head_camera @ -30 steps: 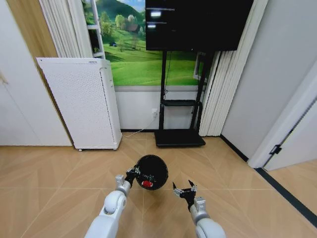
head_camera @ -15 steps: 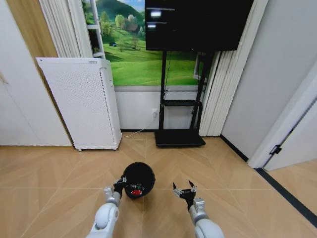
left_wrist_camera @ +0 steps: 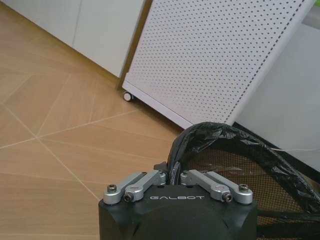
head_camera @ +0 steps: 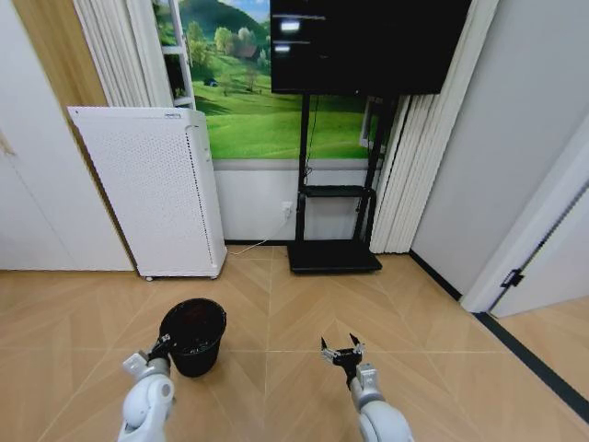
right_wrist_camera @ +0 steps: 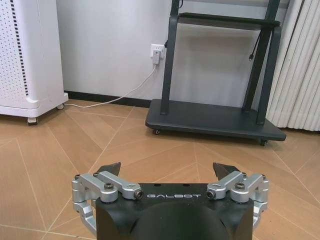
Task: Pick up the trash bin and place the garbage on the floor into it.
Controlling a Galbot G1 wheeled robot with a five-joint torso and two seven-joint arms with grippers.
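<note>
The black trash bin (head_camera: 193,336), lined with a black bag, is low over the floor (head_camera: 83,322) at my front left, its mouth facing up. My left gripper (head_camera: 163,349) is shut on its near rim. In the left wrist view the fingers (left_wrist_camera: 145,180) pinch the crinkled bag edge of the bin (left_wrist_camera: 250,160), midway at the left gripper (left_wrist_camera: 172,174). My right gripper (head_camera: 339,349) hangs open above bare floor right of centre. The right gripper (right_wrist_camera: 170,167) holds nothing. The garbage is out of view.
A tall white perforated appliance (head_camera: 156,189) on casters stands behind the bin at the wall. A black TV stand (head_camera: 333,256) sits at the back centre, with a cable (right_wrist_camera: 125,95) to a wall socket. A dark strip (head_camera: 534,364) and door frame bound the right.
My left arm has swung the bin from the centre to the left and lower. A red piece seen inside it earlier is now hidden. The right arm has stayed put.
</note>
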